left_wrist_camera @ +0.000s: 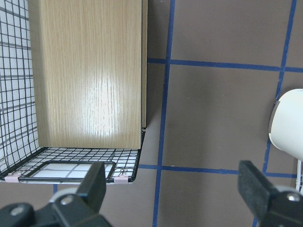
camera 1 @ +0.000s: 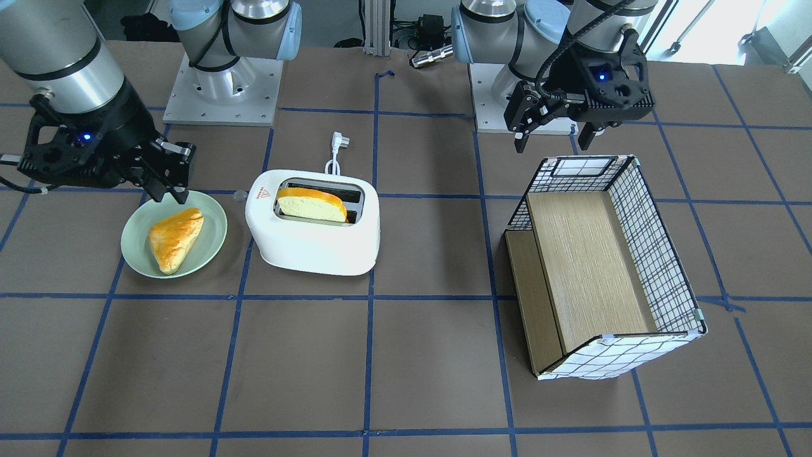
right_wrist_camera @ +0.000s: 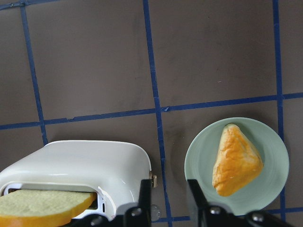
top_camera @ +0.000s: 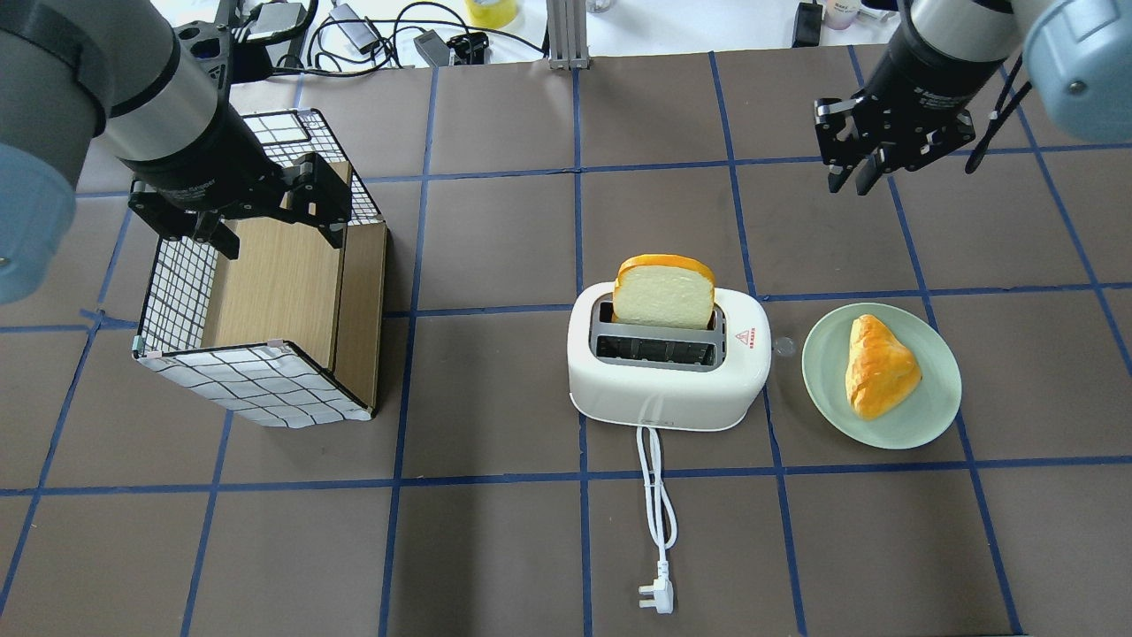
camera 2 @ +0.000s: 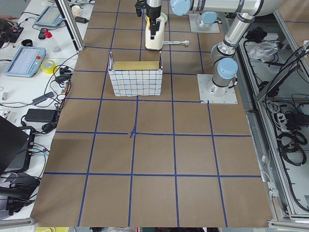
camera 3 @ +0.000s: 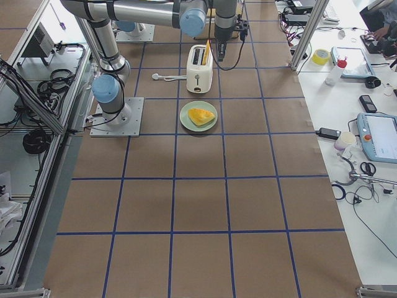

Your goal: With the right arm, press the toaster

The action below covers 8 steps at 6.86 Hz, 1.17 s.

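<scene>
The white two-slot toaster (camera 1: 311, 241) (top_camera: 668, 385) stands mid-table with a bread slice (top_camera: 663, 296) upright in one slot. Its small lever knob (top_camera: 783, 345) (right_wrist_camera: 152, 178) sticks out of the end that faces the green plate (top_camera: 937, 363). My right gripper (camera 1: 168, 192) (top_camera: 849, 181) (right_wrist_camera: 169, 198) hovers beyond the gap between that toaster end (right_wrist_camera: 80, 161) and the plate, touching nothing. Its fingers are drawn close together and hold nothing. My left gripper (camera 1: 552, 141) (top_camera: 279, 239) (left_wrist_camera: 173, 184) is open and empty over the basket.
A pastry (camera 1: 174, 238) (right_wrist_camera: 236, 161) lies on the green plate (camera 1: 212, 219). A wire basket with a wooden floor (camera 1: 660, 254) (top_camera: 256, 380) (left_wrist_camera: 85, 156) stands on my left side. The toaster's white cord and plug (top_camera: 656, 597) run toward my base.
</scene>
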Available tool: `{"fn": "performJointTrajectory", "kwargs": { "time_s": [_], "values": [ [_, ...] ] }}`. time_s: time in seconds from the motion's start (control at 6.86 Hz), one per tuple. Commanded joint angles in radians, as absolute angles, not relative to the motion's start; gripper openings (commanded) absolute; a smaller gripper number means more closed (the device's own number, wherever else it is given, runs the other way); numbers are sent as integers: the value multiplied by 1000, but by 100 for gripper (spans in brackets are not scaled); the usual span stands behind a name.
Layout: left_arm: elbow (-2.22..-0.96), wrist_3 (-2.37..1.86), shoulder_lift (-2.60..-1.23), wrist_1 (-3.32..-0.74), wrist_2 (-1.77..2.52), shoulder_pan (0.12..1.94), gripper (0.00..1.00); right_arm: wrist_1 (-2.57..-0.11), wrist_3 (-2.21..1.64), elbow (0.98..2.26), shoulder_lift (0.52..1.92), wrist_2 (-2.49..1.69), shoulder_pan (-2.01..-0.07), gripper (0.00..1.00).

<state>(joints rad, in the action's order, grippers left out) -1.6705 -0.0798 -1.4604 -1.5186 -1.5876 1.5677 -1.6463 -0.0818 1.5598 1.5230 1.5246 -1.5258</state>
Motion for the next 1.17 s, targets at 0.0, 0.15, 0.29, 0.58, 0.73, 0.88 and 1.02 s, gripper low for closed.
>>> {"fn": "performJointTrajectory", "kwargs": {
  "time_s": [0.0, 0.15, 0.29, 0.58, 0.73, 0.88, 1.02],
  "values": [
    [-1671, -80, -1460, -1519, -1588, 1568, 100, -1690, -276, 1546, 1525, 1554, -1646, 71],
    [-1671, -80, -1460, -1519, -1588, 1568, 100, -1716, -287, 1548, 1525, 1569, -1663, 99],
    [-1671, -80, -1460, -1519, -1588, 1568, 100, -1727, -287, 1548, 1526, 1591, -1664, 100],
    [-1671, -80, -1460, -1519, -1588, 1568, 100, -1729, -285, 1548, 1526, 1591, -1664, 100],
    [-1671, -80, -1460, -1519, -1588, 1568, 100, -1729, -281, 1548, 1525, 1591, -1664, 100],
    [-1671, -80, -1460, -1519, -1588, 1568, 100, -1729, -281, 1548, 1526, 1591, -1664, 100],
    [-1671, -80, -1460, -1519, -1588, 1568, 100, -1730, -281, 1548, 1526, 1591, -1664, 100]
  ]
}}
